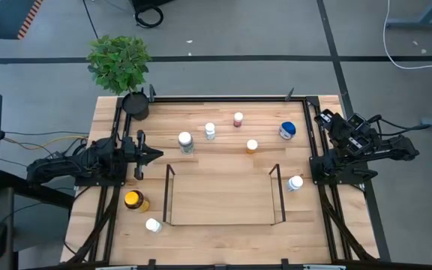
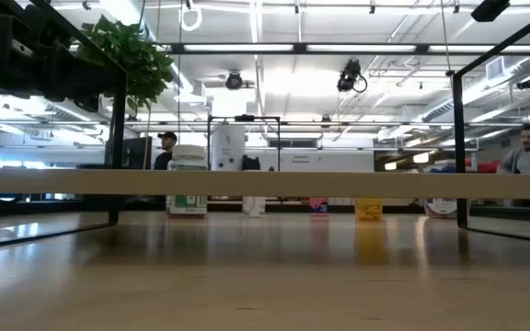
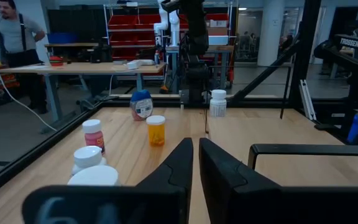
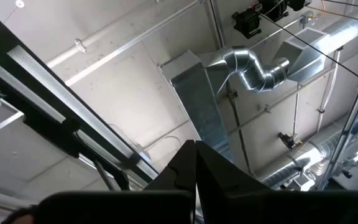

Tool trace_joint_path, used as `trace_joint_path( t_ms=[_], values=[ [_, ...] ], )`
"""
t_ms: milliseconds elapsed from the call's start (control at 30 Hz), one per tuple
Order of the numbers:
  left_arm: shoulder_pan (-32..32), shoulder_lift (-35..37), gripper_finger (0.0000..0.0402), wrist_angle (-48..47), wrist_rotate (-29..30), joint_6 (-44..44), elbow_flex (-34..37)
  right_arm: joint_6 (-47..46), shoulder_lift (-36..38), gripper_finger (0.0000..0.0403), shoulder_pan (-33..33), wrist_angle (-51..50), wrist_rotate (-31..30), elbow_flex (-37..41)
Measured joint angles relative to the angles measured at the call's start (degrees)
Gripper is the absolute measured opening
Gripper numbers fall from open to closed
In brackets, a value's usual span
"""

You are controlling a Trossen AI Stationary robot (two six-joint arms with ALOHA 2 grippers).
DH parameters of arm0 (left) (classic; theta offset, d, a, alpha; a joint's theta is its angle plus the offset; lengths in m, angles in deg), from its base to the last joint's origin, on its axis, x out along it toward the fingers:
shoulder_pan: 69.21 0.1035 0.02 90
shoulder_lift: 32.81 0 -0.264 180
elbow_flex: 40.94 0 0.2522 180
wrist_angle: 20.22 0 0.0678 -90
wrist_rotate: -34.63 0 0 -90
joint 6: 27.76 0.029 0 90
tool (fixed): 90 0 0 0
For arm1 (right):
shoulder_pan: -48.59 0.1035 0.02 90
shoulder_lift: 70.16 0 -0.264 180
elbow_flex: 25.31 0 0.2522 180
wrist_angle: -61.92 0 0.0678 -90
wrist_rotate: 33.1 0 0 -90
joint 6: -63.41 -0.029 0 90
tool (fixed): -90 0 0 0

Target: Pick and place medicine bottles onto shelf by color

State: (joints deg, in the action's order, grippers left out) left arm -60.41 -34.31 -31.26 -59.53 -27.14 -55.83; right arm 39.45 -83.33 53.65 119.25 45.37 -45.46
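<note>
Your left gripper (image 3: 194, 163) shows its jaws drawn nearly together with only a thin slit between them and nothing held; it sits well above the table (image 1: 223, 187) at the left edge, pointing across toward the bottles. Your right gripper (image 4: 194, 163) has its jaws closed on nothing and is tilted up toward the ceiling, its arm folded at the table's right edge. Just ahead of the left jaws, in the left wrist view, stand a white-capped bottle (image 3: 88, 157), a white-capped pink bottle (image 3: 92, 133) and a small orange bottle (image 3: 156, 130), with a blue-capped bottle (image 3: 141, 104) and another white one (image 3: 218, 102) farther off. From above, an amber yellow-lidded jar (image 1: 133, 200) and a white-capped bottle (image 1: 153, 225) lie near the left arm, another white-capped bottle (image 1: 296, 182) near the right. The shelf (image 1: 169, 196), a black wire rack, stands in the middle of the table and appears to carry no bottles yet. Judge the bottles light, rigid and smooth-sided, so liable to slip or tip; you would best take each across its round body just below the cap, with the jaws opened first.
</note>
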Motion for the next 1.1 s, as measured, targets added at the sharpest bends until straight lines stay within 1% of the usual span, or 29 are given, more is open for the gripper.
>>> trace_joint_path(
  t_ms=[200,333,400,500,667,733,833,1033,1100],
  values=[
    [0.1,0.0,0.0026,0.3,0.6,0.3,0.0,0.0,0.0,0.0008,0.0,0.0,0.0,0.0],
    [0.1,0.0,0.0027,0.9,0.8,-3.1,0.0,0.0,0.0,0.0008,0.0,0.0,0.0,0.0],
    [0.1,0.0,0.0029,4.2,0.9,-5.2,0.0,0.0,0.0,0.0008,0.0,0.0,0.0,0.0],
    [0.1,0.0,0.0034,5.0,1.0,-12.3,-2.8,0.0,0.0,0.0008,0.0,0.0,0.0,0.0],
    [0.1,-2.0,0.0035,5.0,1.0,-13.9,-10.6,0.0,0.0,0.0008,0.0,0.0,0.0,0.0],
    [0.1,-4.7,0.0033,5.3,2.1,-15.1,-14.7,2.8,0.0,0.0008,0.0,-0.2,0.0,0.0],
    [0.1,-10.8,0.0029,1.4,4.1,-16.6,-22.0,8.8,0.0,0.0008,0.0,-0.2,0.0,0.0],
    [0.1,-27.7,0.0033,-9.0,4.4,-17.7,-38.0,9.4,0.0,0.0008,0.0,-0.1,0.0,0.0],
    [0.1,-33.3,0.0036,-9.3,4.4,-18.4,-42.8,9.5,0.0,0.0008,0.0,-0.3,-0.6,-0.5]
  ],
)
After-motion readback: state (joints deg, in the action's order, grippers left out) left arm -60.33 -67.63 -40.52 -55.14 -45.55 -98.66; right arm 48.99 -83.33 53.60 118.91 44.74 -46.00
